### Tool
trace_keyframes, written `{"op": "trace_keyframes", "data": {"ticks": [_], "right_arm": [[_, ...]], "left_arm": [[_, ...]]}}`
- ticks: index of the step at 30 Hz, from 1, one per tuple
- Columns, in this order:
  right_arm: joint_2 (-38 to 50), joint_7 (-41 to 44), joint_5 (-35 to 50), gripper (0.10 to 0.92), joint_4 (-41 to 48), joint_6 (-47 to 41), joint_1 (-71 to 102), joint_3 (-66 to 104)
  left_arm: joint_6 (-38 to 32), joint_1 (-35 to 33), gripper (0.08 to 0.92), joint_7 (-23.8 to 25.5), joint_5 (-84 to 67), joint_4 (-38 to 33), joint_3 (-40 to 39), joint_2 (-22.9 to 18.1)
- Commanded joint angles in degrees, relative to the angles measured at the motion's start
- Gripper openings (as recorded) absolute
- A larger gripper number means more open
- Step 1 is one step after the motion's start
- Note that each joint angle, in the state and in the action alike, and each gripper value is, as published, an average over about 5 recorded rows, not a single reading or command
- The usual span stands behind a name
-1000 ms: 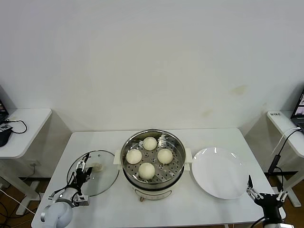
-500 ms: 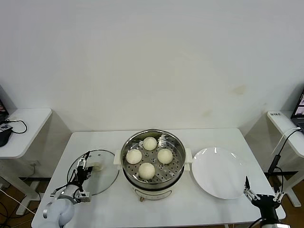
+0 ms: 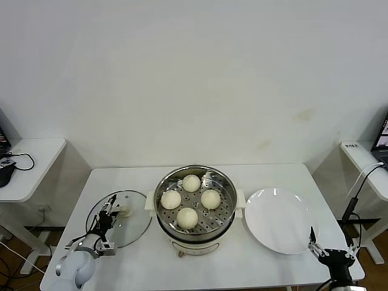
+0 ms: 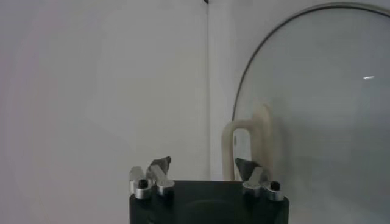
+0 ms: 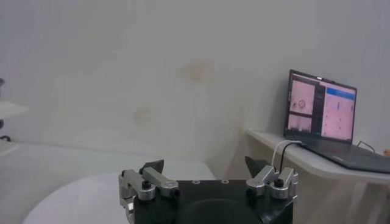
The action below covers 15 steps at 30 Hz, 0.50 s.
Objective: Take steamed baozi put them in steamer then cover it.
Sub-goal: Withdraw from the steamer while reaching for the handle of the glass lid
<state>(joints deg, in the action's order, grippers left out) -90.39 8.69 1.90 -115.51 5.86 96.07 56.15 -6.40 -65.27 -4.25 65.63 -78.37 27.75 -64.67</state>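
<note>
Buns [image 3: 187, 217], four, smooth cream-white, sit in steamer [image 3: 195, 233]; left gripper [image 3: 108, 210] fingers apart, right gripper [image 3: 330, 247] fingers spread wide

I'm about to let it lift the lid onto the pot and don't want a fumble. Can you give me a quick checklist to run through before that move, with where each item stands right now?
1. All four steamed baozi sit on the tray inside the steamer: ok.
2. Steamer top is uncovered, nothing across its rim: ok.
3. Cover lies flat on the table to the steamer's left, handle up: ok.
4. Left claw lined up on the handle: not ok; the handle is in front of one finger, not centred between them.
5. Firm grip on the handle: cannot tell.
6. Right claw is parked open at the table's near right corner, past the white plate, clear of the lid's path: ok.
</note>
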Motion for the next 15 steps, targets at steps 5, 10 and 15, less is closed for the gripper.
{"op": "trace_keyframes", "data": {"ticks": [5,10,15], "right_arm": [[0.0,0.1,-0.1,0.823,0.1,0.1,0.1,-0.2],[0.0,0.1,-0.1,0.823,0.0,0.2,0.2,-0.1],[0.0,0.2,-0.1,0.823,-0.1,0.2,0.2,-0.1]], "left_arm": [[-0.1,0.4,0.396,0.1,-0.3,1.2,0.0,-0.5],[-0.1,0.0,0.249,-3.0,0.7,1.5,1.1,-1.4],[-0.1,-2.2,0.149,-6.9,1.6,-1.5,3.3,-2.2]]}}
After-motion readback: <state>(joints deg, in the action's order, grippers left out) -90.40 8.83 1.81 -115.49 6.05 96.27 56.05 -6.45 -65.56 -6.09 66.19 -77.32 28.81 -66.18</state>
